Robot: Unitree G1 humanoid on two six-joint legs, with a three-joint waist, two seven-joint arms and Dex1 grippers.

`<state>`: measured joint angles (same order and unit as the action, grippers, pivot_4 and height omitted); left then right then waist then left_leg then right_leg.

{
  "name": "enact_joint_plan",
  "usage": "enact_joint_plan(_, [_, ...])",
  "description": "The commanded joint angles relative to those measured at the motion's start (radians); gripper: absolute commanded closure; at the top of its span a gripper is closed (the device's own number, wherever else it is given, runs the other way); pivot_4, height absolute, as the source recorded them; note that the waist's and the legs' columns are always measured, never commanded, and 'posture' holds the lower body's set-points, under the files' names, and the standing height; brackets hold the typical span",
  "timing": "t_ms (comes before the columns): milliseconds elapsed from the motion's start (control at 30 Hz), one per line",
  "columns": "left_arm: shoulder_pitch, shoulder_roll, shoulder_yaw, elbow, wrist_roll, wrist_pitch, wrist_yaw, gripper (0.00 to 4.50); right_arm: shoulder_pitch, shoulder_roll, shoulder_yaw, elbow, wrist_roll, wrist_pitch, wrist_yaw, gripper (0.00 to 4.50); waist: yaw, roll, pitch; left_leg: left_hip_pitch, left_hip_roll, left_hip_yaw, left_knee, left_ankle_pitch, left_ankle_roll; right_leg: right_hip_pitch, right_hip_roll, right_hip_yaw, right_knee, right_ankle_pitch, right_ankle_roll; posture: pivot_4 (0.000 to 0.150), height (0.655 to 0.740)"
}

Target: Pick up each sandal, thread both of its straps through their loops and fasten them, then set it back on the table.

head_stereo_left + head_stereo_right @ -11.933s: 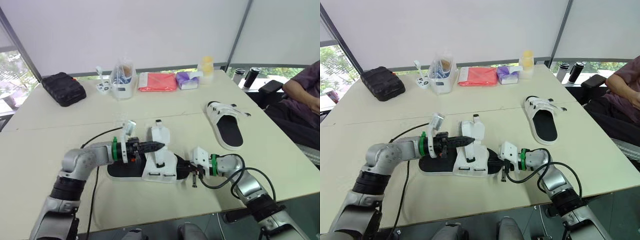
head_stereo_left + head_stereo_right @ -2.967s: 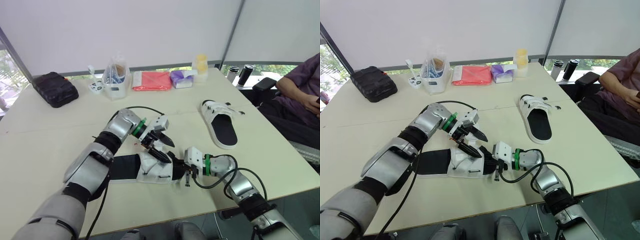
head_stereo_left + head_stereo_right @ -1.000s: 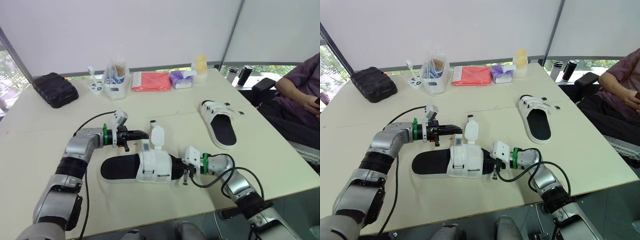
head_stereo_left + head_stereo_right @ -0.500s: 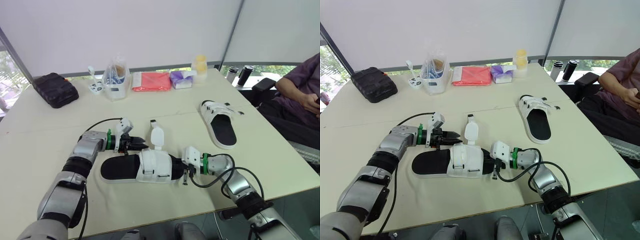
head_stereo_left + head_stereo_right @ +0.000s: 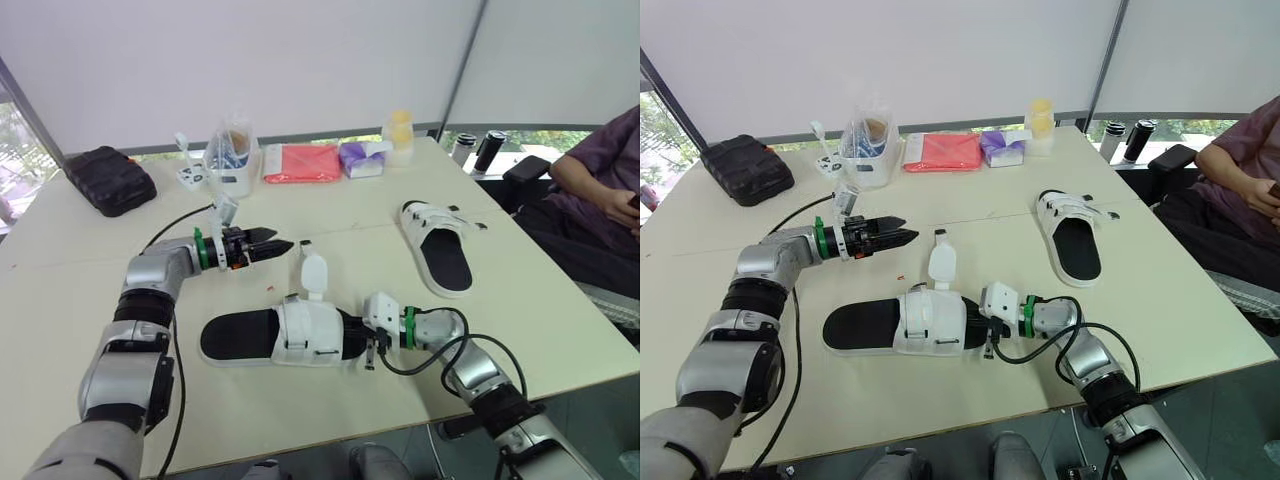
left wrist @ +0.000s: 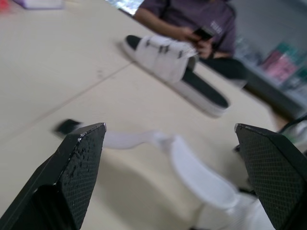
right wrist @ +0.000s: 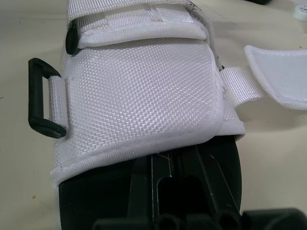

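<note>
The near sandal, with a black sole and a white upper, lies flat on the table in front of me. One white strap stands loose, sticking up from its far side, and the black loop on its near side is empty. My right gripper is shut on the edge of this sandal's black sole. My left gripper hovers open beyond the sandal, left of the loose strap and apart from it. The second sandal lies at the right, its straps across the upper.
Along the far edge stand a black case, a white tub with a plastic bag, a red pouch, a purple pack, a yellow bottle and dark bottles. A person sits at the right.
My left gripper has opened and drawn back from the loose strap toward the far left. The strap still stands up. The right gripper has kept its hold.
</note>
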<state>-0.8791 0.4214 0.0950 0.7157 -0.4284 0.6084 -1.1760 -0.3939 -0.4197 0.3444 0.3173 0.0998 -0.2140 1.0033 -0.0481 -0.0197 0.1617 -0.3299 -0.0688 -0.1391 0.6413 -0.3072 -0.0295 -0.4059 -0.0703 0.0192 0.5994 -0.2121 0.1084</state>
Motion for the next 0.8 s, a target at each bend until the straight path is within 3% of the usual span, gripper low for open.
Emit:
enact_joint_plan(33, [0.032, -0.006, 0.005, -0.101, -0.041, 0.103, 0.016, 0.04, 0.042, 0.002, 0.065, 0.15, -0.118, 0.06, -0.032, 4.5, -0.005, 0.0, 0.0, 0.001, 0.0, 0.0, 0.0, 0.0, 0.0, 0.0, 0.0, 0.0, 0.0, 0.0, 0.0, 0.15, 0.74])
enact_joint_plan(267, [0.149, -0.043, -0.012, -0.271, -0.094, 0.307, 0.084, 0.04, 0.059, 0.008, 0.059, 0.136, -0.115, 0.069, -0.039, 4.5, -0.008, 0.0, 0.0, 0.008, 0.003, 0.001, -0.008, 0.0, 0.0, 0.003, 0.003, 0.003, -0.001, 0.0, 0.0, 0.15, 0.74])
enact_joint_plan(367, [0.171, -0.086, -0.027, -0.306, -0.085, 0.311, 0.132, 0.04, 0.064, 0.007, 0.061, 0.133, -0.116, 0.068, -0.039, 4.5, -0.004, 0.0, 0.0, 0.009, 0.004, 0.001, -0.008, 0.0, 0.0, 0.003, 0.004, 0.003, -0.002, 0.0, 0.0, 0.15, 0.74])
enact_joint_plan(567, [0.117, -0.089, 0.002, -0.215, -0.054, 0.222, 0.189, 0.04, 0.065, 0.006, 0.062, 0.134, -0.118, 0.066, -0.04, 4.5, 0.002, 0.0, 0.0, 0.009, 0.008, 0.001, -0.009, 0.0, -0.001, 0.003, 0.007, 0.003, -0.002, 0.0, -0.001, 0.15, 0.74])
enact_joint_plan(800, [0.039, -0.102, -0.024, -0.092, -0.066, 0.233, 0.138, 0.04, 0.057, 0.008, 0.067, 0.147, -0.122, 0.058, -0.037, 4.5, 0.003, 0.0, 0.0, 0.01, 0.008, 0.002, -0.01, 0.0, -0.001, 0.003, 0.008, 0.002, -0.002, 0.0, -0.001, 0.15, 0.74])
